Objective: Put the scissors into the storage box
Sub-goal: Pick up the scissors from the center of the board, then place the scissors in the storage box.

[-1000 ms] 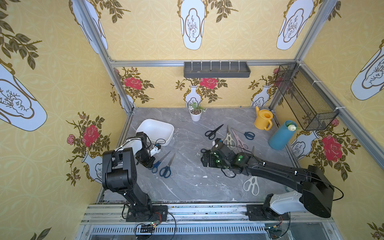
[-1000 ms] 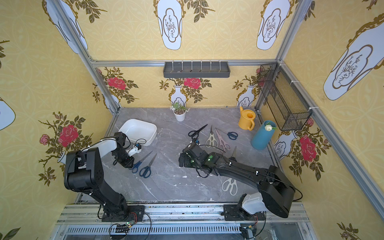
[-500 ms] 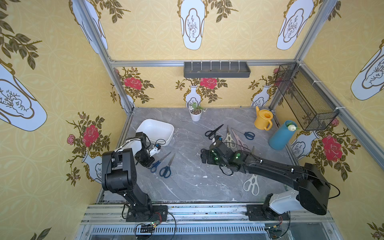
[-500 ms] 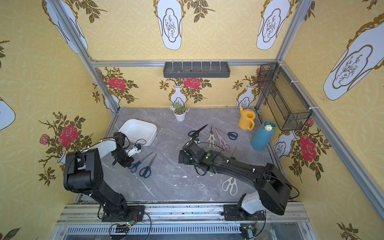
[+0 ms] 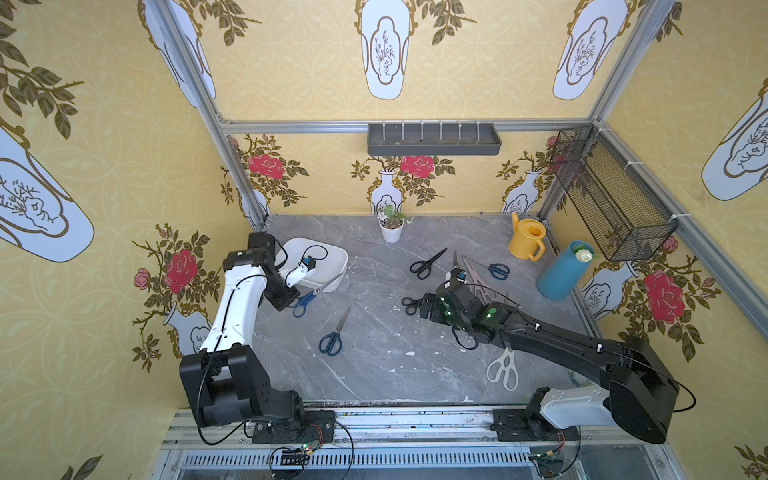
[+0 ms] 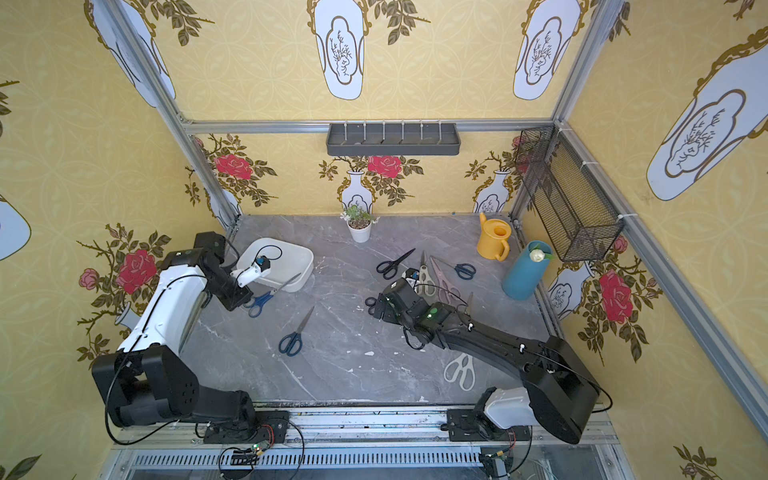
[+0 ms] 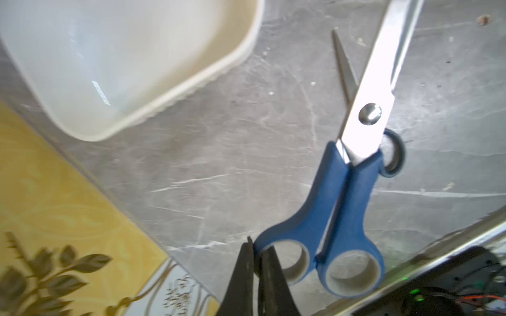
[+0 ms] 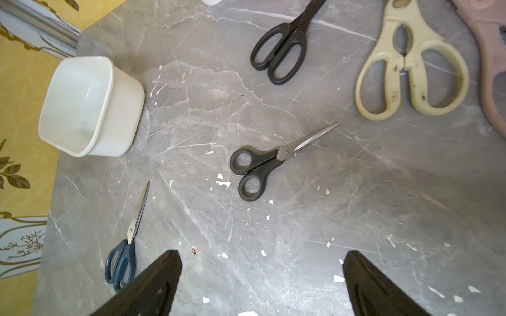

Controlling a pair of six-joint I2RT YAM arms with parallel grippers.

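Standing at ten o'clock on the grey tabletop: the white storage box.
Left gripper pinches a handle loop of the blue-handled scissors at the box's six o'clock; right gripper gapes wide above small black scissors near centre.

There are three blue-handled steel scissors, two black-handled pairs, two cream-white kitchen shears, one pale-pink pair, one blade tip with its handle hidden, one white plastic tub, one white-potted plant, one yellow watering can, one blue cylindrical vase, one dark grey slotted tray and one black wire mesh basket.
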